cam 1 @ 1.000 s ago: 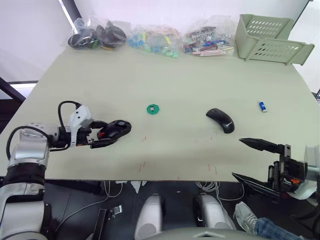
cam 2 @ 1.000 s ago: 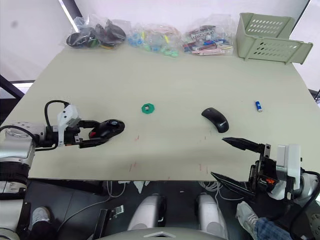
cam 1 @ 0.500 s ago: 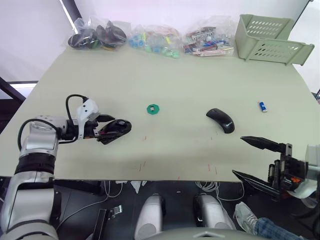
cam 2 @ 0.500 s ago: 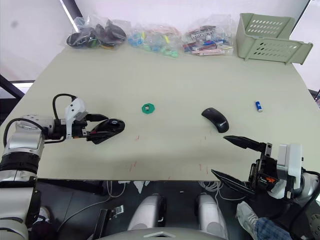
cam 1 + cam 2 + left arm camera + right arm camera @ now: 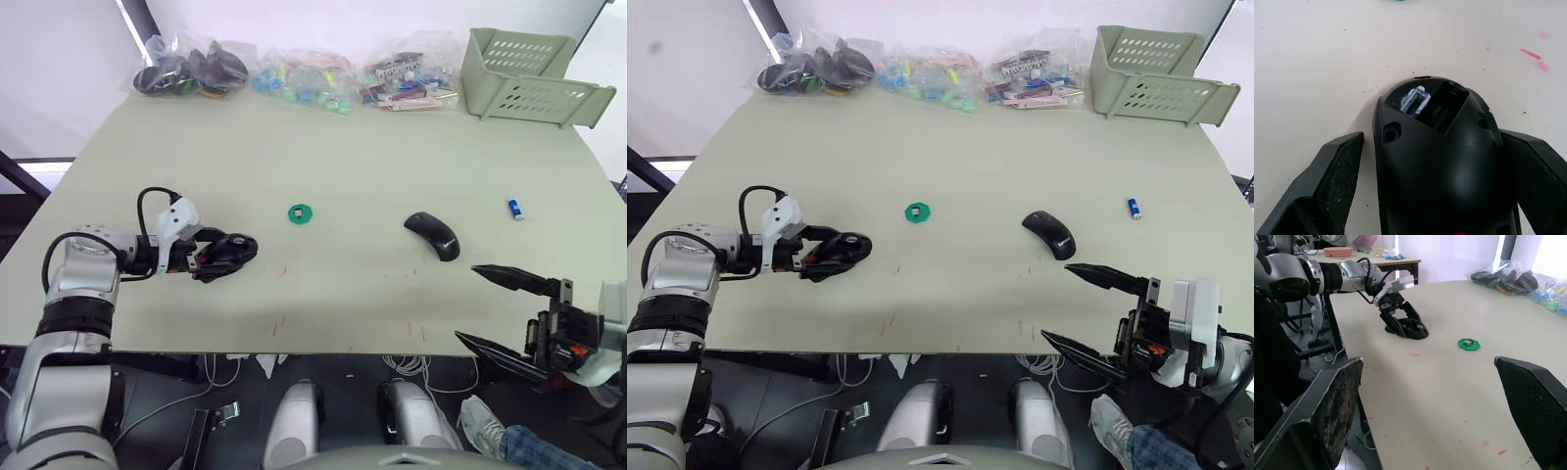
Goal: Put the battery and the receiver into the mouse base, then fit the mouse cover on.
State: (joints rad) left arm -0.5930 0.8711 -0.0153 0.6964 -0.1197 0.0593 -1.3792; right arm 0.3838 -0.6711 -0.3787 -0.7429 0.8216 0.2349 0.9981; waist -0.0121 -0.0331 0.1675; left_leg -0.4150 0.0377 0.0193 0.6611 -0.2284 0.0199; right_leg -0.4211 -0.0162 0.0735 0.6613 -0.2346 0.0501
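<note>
The black mouse base (image 5: 231, 251) lies on the table at the left, its recesses showing in the left wrist view (image 5: 1436, 147). My left gripper (image 5: 217, 257) is open, one finger on each side of the base, with a thin strip of table between one finger (image 5: 1334, 171) and it. The glossy mouse cover (image 5: 432, 235) rests right of centre. Further right lies the tiny battery (image 5: 513, 208). A green disc (image 5: 300, 212) carries a small piece (image 5: 1468, 342), apparently the receiver. My right gripper (image 5: 467, 305) hangs open and empty off the table's front right edge.
Several clear bags of parts (image 5: 294, 73) line the far edge of the table. A pale green perforated basket (image 5: 529, 78) stands at the back right corner. Small red marks (image 5: 280, 320) dot the tabletop near the front.
My left wrist has moved right and closer to the mouse base, and the forearm has swung in. The base stays in place. The right gripper has not moved.
</note>
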